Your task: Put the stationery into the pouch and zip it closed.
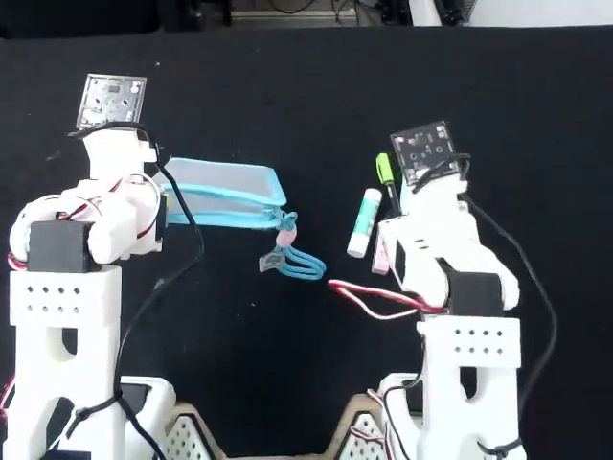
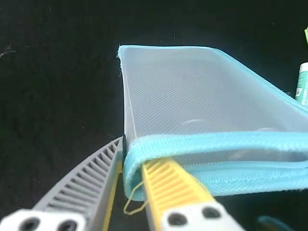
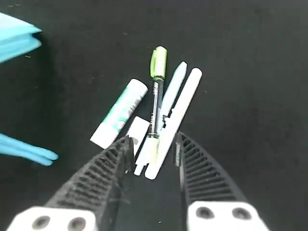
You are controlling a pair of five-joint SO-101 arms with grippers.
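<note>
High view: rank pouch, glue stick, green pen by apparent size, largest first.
1. pouch
2. glue stick
3. green pen, which is partly hidden, so its place below the glue stick is unsure.

You have a black table [image 1: 287, 86] carrying the pouch [image 1: 225, 192] and loose stationery.
Beside the pouch's blue strap [image 1: 297, 261] lie a glue stick [image 1: 364, 222], green-capped pen [image 1: 385, 172], pale blue pen [image 3: 173, 89] and white pen [image 3: 175, 120], close together.

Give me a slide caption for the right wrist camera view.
Right gripper, jaws open, above a green highlighter, two pale pens and a glue stick.
</note>
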